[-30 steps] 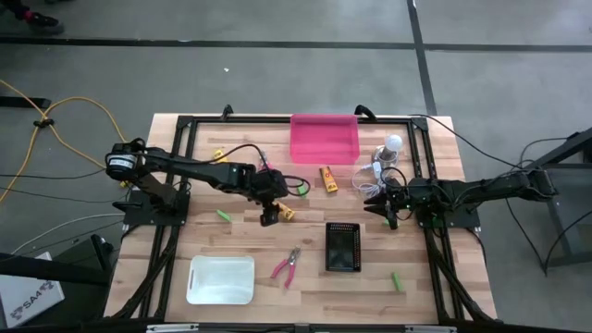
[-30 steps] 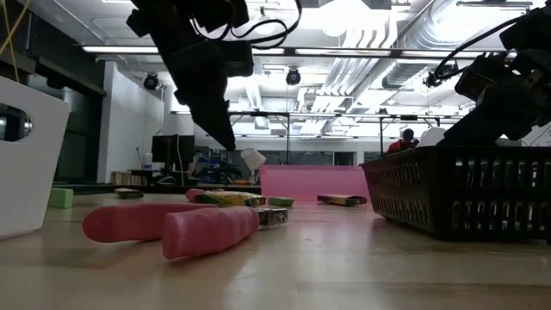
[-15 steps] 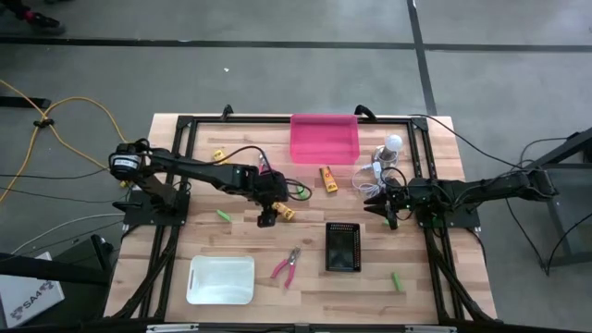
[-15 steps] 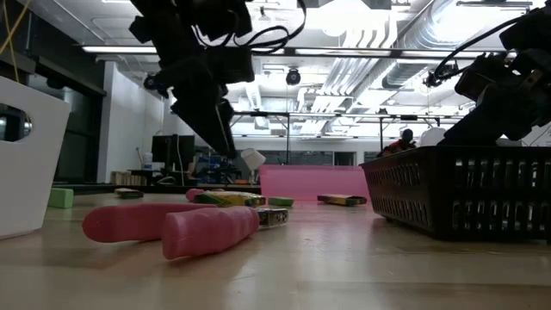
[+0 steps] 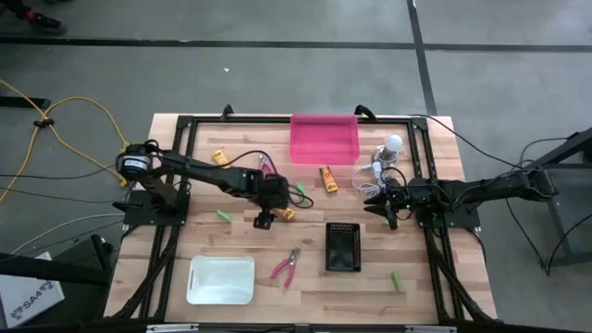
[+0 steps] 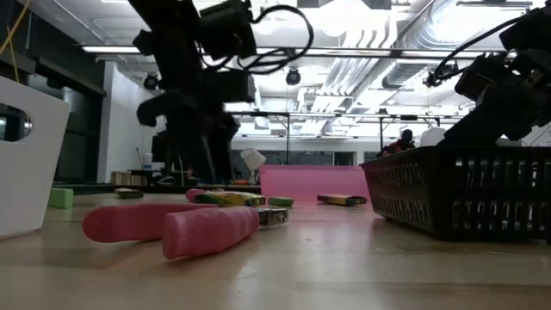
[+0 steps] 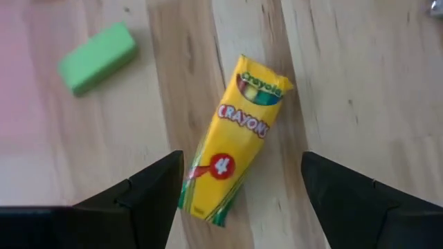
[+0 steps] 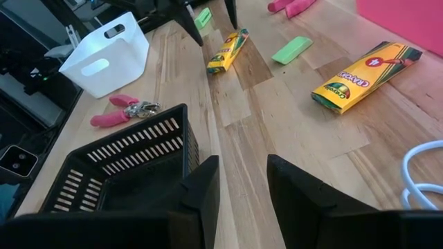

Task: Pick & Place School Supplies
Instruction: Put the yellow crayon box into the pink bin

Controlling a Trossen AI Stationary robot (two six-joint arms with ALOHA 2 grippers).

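My left gripper (image 5: 265,220) is open and points down over a yellow crayon box (image 7: 237,138) that lies flat on the table left of centre. Its two fingers stand on either side of the box's near end without touching it. A green block (image 7: 97,57) lies just beyond the box. My right gripper (image 5: 375,205) is open and empty, and waits at the table's right, near the white bulb (image 5: 393,142). Another crayon box (image 5: 327,177) lies near the pink bin. Pink-handled pliers (image 5: 286,264) lie toward the near edge.
A pink bin (image 5: 324,137) stands at the far middle, a black basket (image 5: 342,246) right of centre and a white bin (image 5: 221,278) at the near left. Further green blocks (image 5: 224,215) (image 5: 398,279), a third crayon box (image 5: 219,155) and second pliers (image 5: 266,166) lie about.
My left gripper has come down toward the crayon box and turned about its wrist, so that its fingers now point more steeply down. The box has stayed where it lay.
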